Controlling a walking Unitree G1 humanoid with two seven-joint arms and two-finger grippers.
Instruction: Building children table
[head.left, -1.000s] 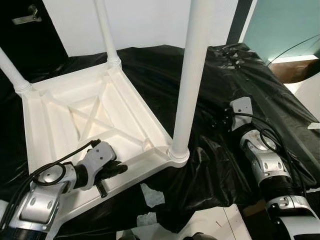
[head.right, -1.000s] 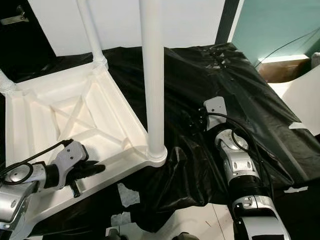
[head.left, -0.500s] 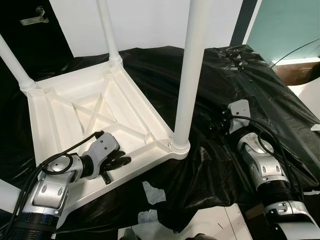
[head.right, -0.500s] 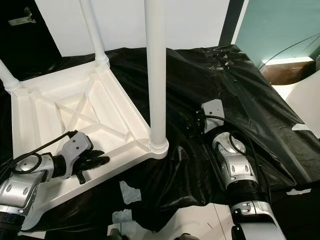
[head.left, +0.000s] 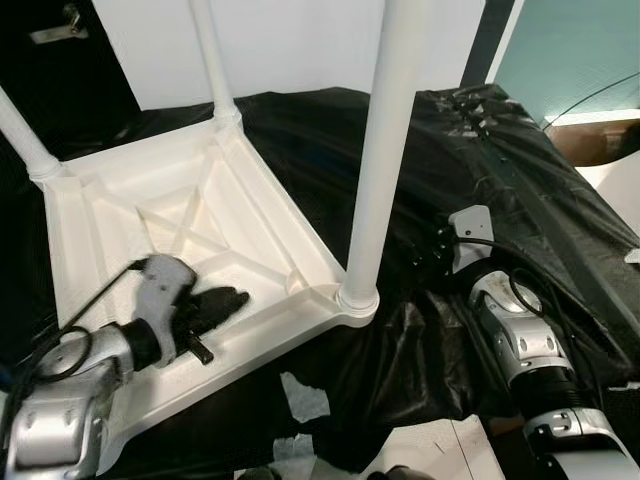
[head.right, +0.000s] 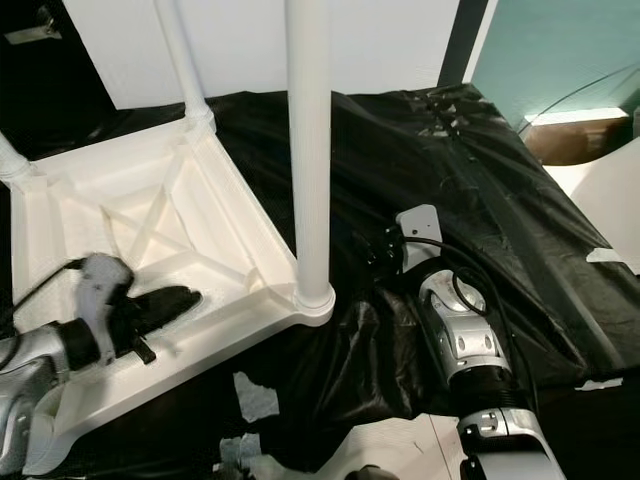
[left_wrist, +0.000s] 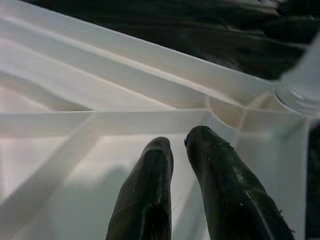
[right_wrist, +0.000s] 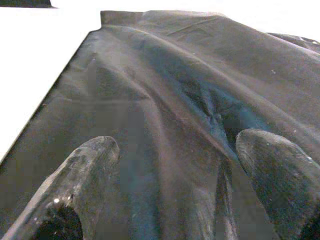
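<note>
Upturned children table (head.left: 200, 215): rigid, light, smooth plastic; grasp its rim or ribs. Left end effector (left_wrist: 179, 145), nearly pressed together, hovers inside it. Right end effector (right_wrist: 172, 150) spread over black sheet (head.left: 520, 180).

Crumpled black plastic sheet (head.left: 520, 190); perhaps torn paper scraps (head.left: 308, 395) below.

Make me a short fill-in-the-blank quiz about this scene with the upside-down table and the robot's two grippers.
The white table lies upside down with its legs pointing ____.
The left gripper hovers inside the table's ____.
The right gripper has its fingers ____ over the black sheet.

Missing words: up; underside; open
</note>
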